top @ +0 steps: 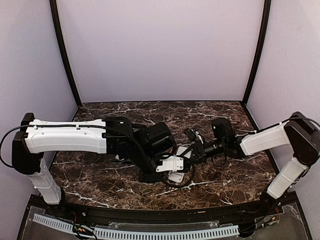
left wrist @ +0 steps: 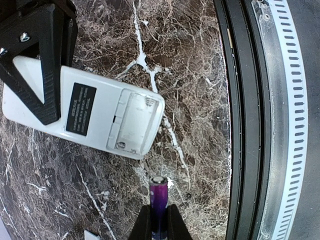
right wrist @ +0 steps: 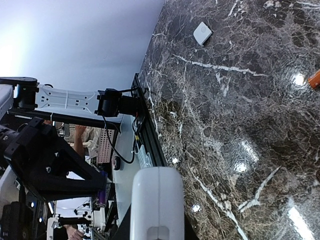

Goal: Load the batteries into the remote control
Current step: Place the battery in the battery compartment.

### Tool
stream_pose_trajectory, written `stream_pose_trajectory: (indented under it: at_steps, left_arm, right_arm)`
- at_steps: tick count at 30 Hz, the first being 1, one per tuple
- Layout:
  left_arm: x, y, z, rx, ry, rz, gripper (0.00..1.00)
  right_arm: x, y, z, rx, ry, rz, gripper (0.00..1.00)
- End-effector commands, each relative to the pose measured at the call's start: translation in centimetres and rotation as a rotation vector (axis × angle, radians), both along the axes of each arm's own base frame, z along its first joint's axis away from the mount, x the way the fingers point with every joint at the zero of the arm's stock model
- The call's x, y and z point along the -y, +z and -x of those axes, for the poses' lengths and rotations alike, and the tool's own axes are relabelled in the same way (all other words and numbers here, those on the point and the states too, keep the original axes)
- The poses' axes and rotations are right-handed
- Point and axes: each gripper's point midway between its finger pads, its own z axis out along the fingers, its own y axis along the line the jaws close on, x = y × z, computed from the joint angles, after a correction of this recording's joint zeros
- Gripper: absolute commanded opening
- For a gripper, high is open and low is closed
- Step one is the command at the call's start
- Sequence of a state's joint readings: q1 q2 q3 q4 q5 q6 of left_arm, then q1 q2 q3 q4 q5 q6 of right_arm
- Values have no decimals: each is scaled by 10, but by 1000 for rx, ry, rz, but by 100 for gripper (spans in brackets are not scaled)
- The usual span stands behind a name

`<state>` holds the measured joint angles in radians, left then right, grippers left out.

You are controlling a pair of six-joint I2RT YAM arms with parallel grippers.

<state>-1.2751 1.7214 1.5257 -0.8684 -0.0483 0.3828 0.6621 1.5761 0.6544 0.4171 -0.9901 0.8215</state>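
The remote control point(left wrist: 90, 107) hangs back-up over the marble, and its open battery compartment point(left wrist: 135, 120) is bare. My right gripper point(right wrist: 157, 222) is shut on the remote's point(right wrist: 157, 200) other end; its black fingers point(left wrist: 45, 75) cross the white back. My left gripper point(left wrist: 159, 215) is shut on the dark purple battery point(left wrist: 159, 195), which points at the compartment end from a short gap away, not touching it. The orange battery point(right wrist: 315, 79) lies on the table at the right edge of the right wrist view. In the top view both arms meet mid-table and hide these things.
A small white square piece point(right wrist: 202, 33), likely the battery cover, lies flat on the marble, and a white corner point(left wrist: 91, 234) shows beside the left fingers. The black rail and perforated white strip point(left wrist: 290, 120) run along the table's near edge, close to the left gripper.
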Motion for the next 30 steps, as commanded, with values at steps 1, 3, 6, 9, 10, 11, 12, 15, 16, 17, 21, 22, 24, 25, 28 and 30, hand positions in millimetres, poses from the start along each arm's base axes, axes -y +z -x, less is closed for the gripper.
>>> stream_pose_trajectory:
  at_steps: [1,3,6,9,10,11,12,15,16,17,21,22,24,25,28,30]
  left_arm:
    - [-4,-2,1,33,-22,-61,3]
    - [-2,-5,2,31,-27,-69,3]
    - [-2,-10,2,38,-30,-89,3]
    - [-1,-13,1,49,-35,-101,3]
    - [0,-14,1,50,-36,-105,3]
    - [0,-14,2,50,-37,-105,4]
    - [1,-15,2,48,-38,-109,4]
    - [1,-18,2,47,-41,-115,4]
    - [1,-19,2,47,-42,-117,4]
    - [2,-20,3,46,-44,-118,4]
    - [2,-23,3,48,-48,-125,5]
    - [2,-23,3,49,-48,-127,5]
    - [1,-25,3,52,-48,-134,5]
    - [0,-26,3,52,-49,-136,5]
    - [-1,-29,3,56,-51,-147,6]
    - [-3,-31,2,65,-50,-156,6]
  right_arm:
    - [-18,12,-3,44,6,-53,0]
    - [-23,10,-1,38,13,-61,0]
    - [-30,11,2,34,28,-83,0]
    - [-36,12,6,31,44,-97,0]
    - [-38,12,7,31,47,-99,0]
    - [-39,11,7,30,49,-100,0]
    - [-40,11,8,28,51,-101,0]
    - [-43,13,7,27,52,-109,0]
    - [-43,13,7,26,53,-110,0]
    - [-44,13,8,27,56,-111,0]
    - [-47,13,10,24,63,-111,0]
    - [-48,13,11,24,65,-111,0]
    - [-50,13,12,24,69,-112,0]
    - [-50,13,13,22,71,-111,0]
    - [-50,12,13,20,71,-108,0]
    - [-50,11,14,17,70,-104,0]
